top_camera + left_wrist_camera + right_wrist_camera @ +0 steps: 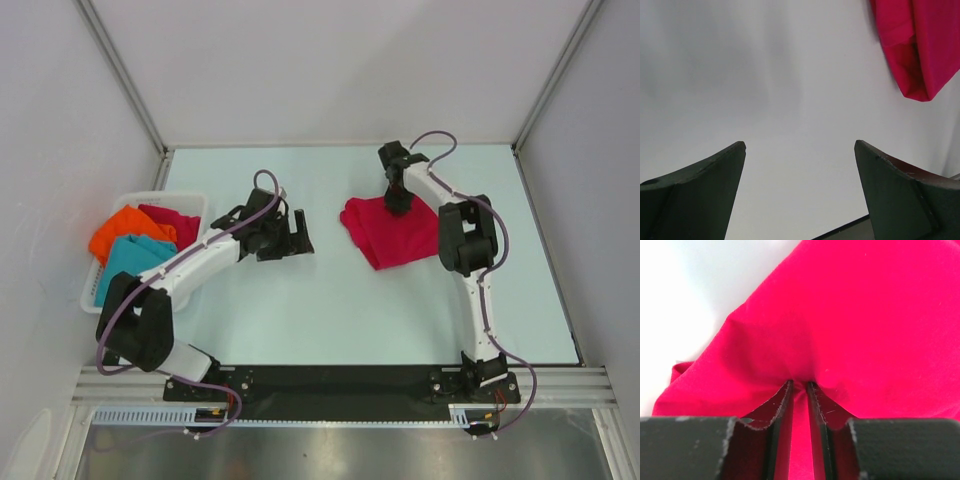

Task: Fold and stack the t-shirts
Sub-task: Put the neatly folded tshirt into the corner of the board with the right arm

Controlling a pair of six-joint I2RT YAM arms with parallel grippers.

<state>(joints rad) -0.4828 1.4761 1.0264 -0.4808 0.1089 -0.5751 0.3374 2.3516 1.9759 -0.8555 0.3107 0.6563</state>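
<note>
The pale surface (330,310) carries everything, with the left arm (190,265) reaching toward its middle and the right arm (465,240) stretched up over the far right part. At the left edge sits a white basket (92,300) holding an orange t-shirt (125,232), a teal t-shirt (135,255) and, at its far end, a second crimson t-shirt (172,218), all loosely heaped.

The crimson t-shirt (385,235) being worked lies alone on the surface right of centre, in a rough, partly gathered rectangle. It looks at least once folded, though the overhead view is too coarse to count layers.

The right claw (800,385) is down on the far edge of that shirt, its fingers nearly pressed together with a raised ridge of red cloth pinched between them. The left claw (800,145) hovers over bare surface just left of the shirt, spread wide and holding nothing, with the shirt's near corner in its view.

The step in hand seems to be moving this first shirt, already folded, to the right side of the surface, with nothing stacked yet. The next move probably calls for the right claw to drag the whole folded shirt to the right across the surface, and the left claw to stay clear of it.
</note>
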